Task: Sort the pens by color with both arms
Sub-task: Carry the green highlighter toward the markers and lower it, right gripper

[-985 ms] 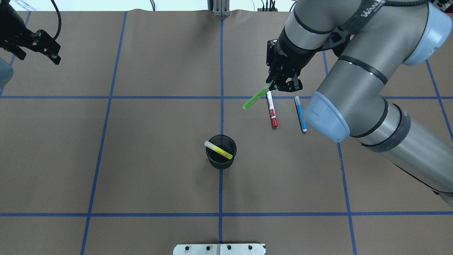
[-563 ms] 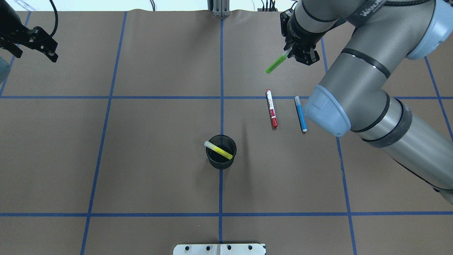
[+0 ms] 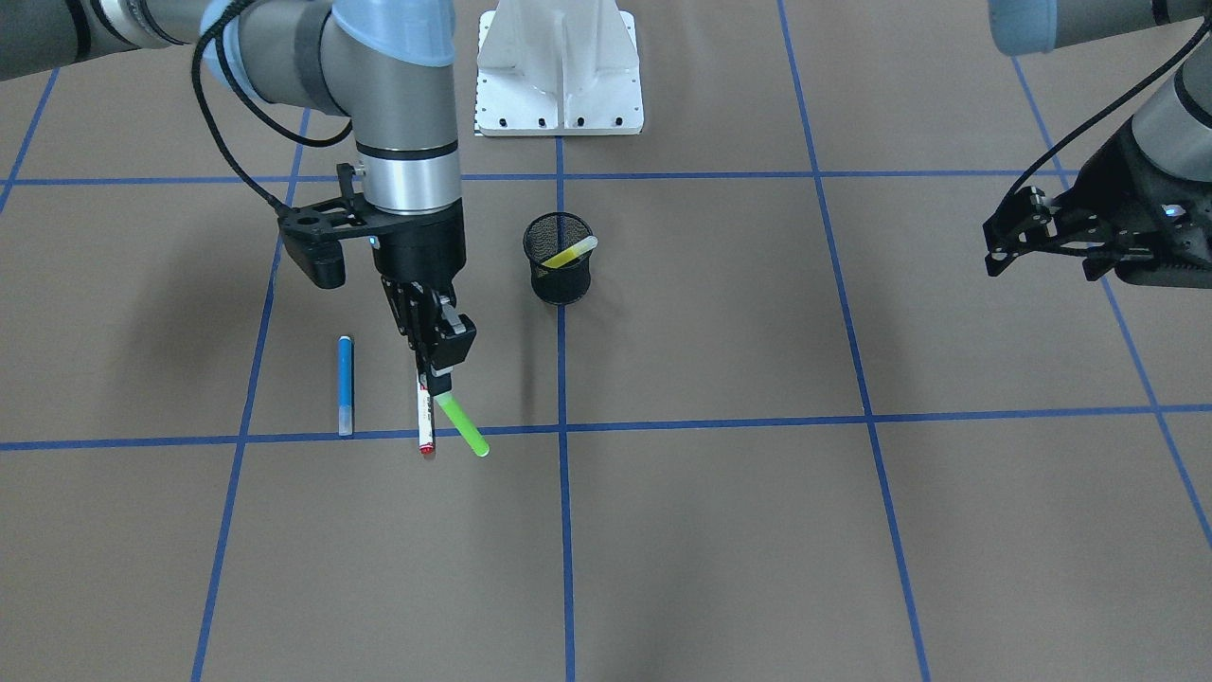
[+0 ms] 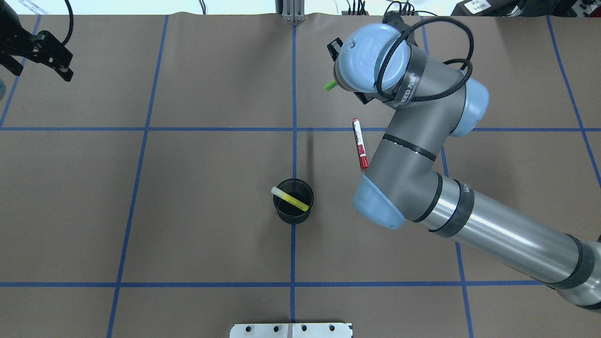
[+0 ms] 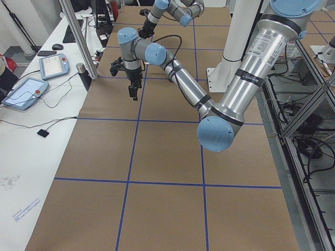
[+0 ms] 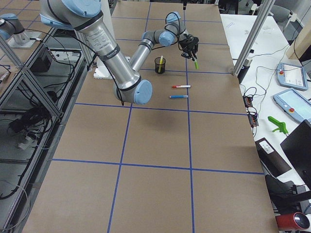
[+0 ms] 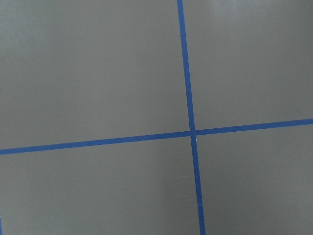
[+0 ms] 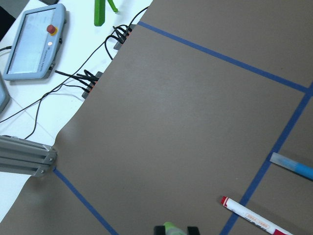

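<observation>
mesh cup [image 4: 293, 216] standing mid-table, right arm [image 4: 413, 159] hanging over blue pen [image 3: 346, 379], red pen [image 4: 360, 145] lying alongside, bare mat [image 4: 188, 197] spreading leftward

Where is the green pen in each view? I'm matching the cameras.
Front-facing: green pen left of centre, in the right gripper.
Overhead: green pen, tip only, upper centre.
Exterior left: cannot make it out.
Exterior right: green pen, upper centre.
Left wrist: not in it.
Right wrist: green pen, bottom edge.
Landmark: red pen, in those four views.

We see a table [image 4: 188, 211] covered in brown paper, marked into a grid by blue tape lines [image 4: 188, 128]. Beside it we find a white bench [image 5: 31, 157] carrying two teach pendants [image 5: 52, 65], with an aluminium post [image 5: 78, 42] at its edge.
</observation>
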